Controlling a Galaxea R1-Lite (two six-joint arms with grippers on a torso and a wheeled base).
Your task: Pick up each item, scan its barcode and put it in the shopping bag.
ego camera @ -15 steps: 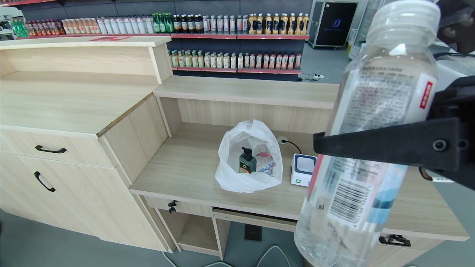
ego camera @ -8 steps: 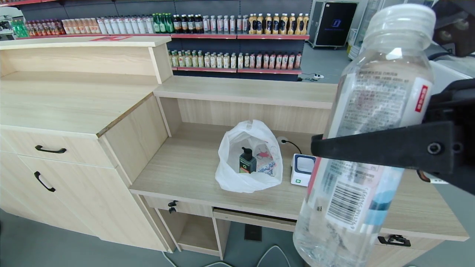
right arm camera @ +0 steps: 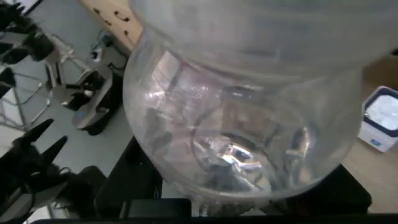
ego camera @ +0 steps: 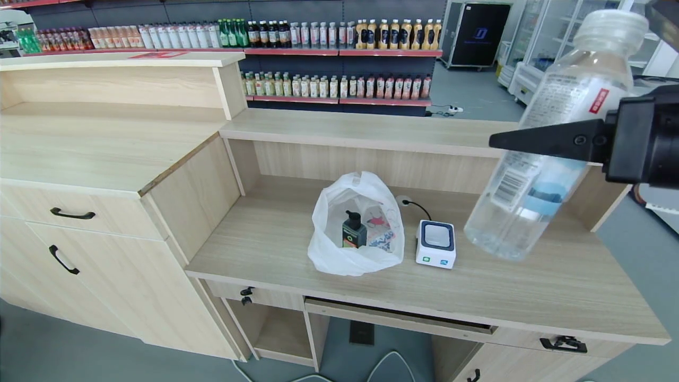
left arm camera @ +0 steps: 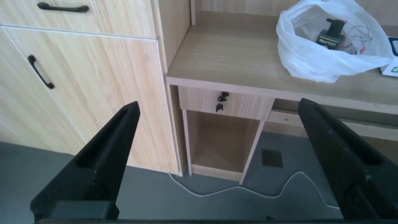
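My right gripper (ego camera: 522, 140) is shut on a clear plastic water bottle (ego camera: 549, 154), held tilted in the air over the right part of the wooden counter (ego camera: 530, 286), barcode label facing left and down. The bottle's cap end sits close to the right wrist camera. A small white barcode scanner (ego camera: 435, 243) stands on the counter below and left of the bottle. The white shopping bag (ego camera: 355, 225) sits open left of the scanner, with a dark pump bottle (ego camera: 353, 231) and other packets inside. My left gripper (left arm camera: 217, 107) hangs open and empty, high in front of the counter's left end.
A raised ledge (ego camera: 350, 130) runs behind the counter, and a taller cabinet (ego camera: 106, 159) with drawers stands at left. A black cable (ego camera: 416, 206) leads from the scanner to the back wall. Drink shelves (ego camera: 339, 53) line the far wall.
My right gripper has carried the bottle away from the head camera and to the right over the counter. The scanner, partly hidden before, is now in full sight.
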